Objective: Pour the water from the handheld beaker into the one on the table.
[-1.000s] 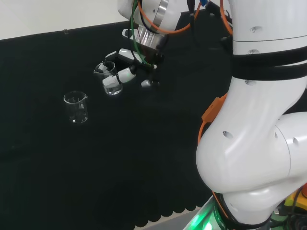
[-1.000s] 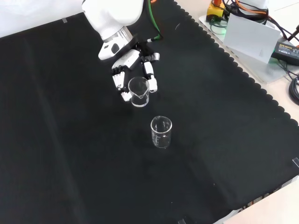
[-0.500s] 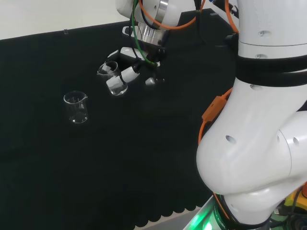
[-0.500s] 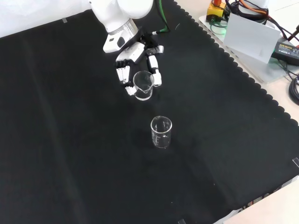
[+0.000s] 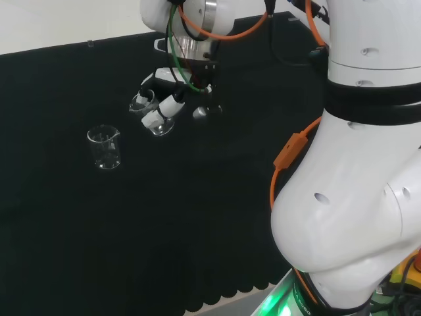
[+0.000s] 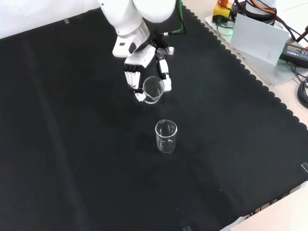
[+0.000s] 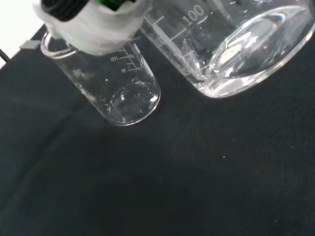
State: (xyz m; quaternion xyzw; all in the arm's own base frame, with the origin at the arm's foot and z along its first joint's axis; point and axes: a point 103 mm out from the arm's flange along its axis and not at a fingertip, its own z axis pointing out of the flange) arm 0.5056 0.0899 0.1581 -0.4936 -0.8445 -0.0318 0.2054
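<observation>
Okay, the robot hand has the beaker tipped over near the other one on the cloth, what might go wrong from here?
1. The held beaker is already tilted, yet in the front view its mouth sits short of the beaker on the cloth. Water may land on the black cloth.
2. The standing beaker looks light and has nothing bracing it; a bump from the robot hand or the held glass could tip it.
3. The fingers wrap smooth glass, so further tilting could let it slip.
</observation>
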